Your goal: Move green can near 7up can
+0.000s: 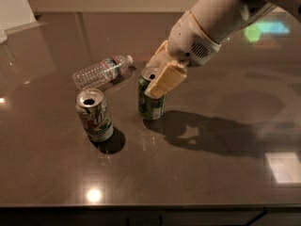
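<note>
Your gripper (155, 79) holds the green can (151, 106) between its jaws at the upper wall, which looks thin, smooth and easily dented, so squeeze gently there.

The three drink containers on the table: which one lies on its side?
The clear plastic bottle, at the back left. The 7up can and the green can, held at its top by the gripper, both stand upright.
</note>
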{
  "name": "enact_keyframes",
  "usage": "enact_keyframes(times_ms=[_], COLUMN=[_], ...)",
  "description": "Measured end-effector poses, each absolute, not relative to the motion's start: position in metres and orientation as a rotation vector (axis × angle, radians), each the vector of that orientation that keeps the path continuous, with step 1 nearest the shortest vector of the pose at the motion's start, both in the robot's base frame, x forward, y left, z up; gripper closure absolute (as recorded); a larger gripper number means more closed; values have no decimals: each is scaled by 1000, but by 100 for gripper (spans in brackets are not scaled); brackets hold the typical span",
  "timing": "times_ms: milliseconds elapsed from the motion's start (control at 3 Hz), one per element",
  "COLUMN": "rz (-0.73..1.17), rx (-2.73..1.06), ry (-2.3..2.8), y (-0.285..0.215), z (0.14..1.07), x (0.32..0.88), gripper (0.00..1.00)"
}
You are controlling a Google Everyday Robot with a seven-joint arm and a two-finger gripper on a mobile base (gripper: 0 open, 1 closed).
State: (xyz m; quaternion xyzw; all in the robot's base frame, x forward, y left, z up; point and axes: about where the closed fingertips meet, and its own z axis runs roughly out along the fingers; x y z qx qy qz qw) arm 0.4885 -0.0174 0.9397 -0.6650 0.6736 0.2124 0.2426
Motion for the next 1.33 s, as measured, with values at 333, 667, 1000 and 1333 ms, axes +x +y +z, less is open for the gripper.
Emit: enact_keyframes(times_ms=[333, 667, 1000, 1333], rz=[582, 585, 577, 560], rx=[-1900, -1947, -1973, -1992], ry=[1785, 1746, 1730, 1720], y=[3, 17, 26, 30], z=[935, 930, 927, 926], x=[469, 457, 450, 447], gripper=[100, 100, 82, 59])
